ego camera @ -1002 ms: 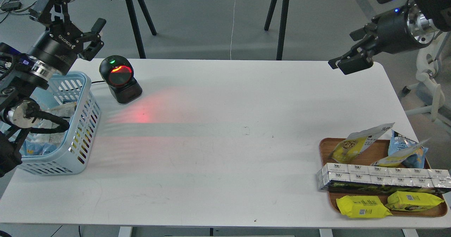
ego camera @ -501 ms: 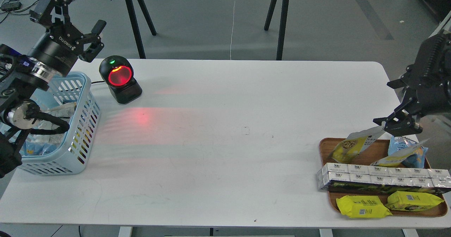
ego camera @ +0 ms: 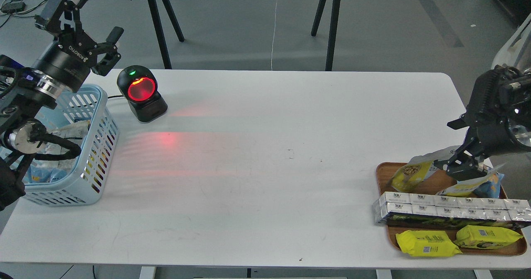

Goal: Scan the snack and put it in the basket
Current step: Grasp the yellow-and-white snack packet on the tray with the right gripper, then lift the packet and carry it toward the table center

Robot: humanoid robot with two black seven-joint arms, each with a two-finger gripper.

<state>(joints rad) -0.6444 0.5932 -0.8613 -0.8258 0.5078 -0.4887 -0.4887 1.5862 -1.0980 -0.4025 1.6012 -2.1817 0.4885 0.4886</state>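
- Our right gripper (ego camera: pixel 459 168) is down at the far end of the wooden tray (ego camera: pixel 383 172), right at the white top edge of the bean snack pouch (ego camera: pixel 415 171). The fingers haven't closed on it yet; they're dark and seen at an awkward angle.
- The pouch leans on the tray's far left corner, just beside the blue-and-yellow bag (ego camera: pixel 481 182). That's the worry: a loose pinch on the thin top seal could let it slip on the lift, or the fingers could snag the bag too.
- Dragging low could also knock the row of silver cartons (ego camera: pixel 448 207) in front of it.
- Another risk: if the barcode faces away from the scanner (ego camera: pixel 141 92) glowing red at the far left, the scan probably misses.
- Our left gripper (ego camera: pixel 83 24) hangs spread wide with nothing in it, above the basket's far corner.
- The light blue basket (ego camera: pixel 97 146) on the left holds some packets already, white and blue ones as far as we can see.
- The tray also carries two flat yellow packets (ego camera: pixel 427 243) at its near edge.
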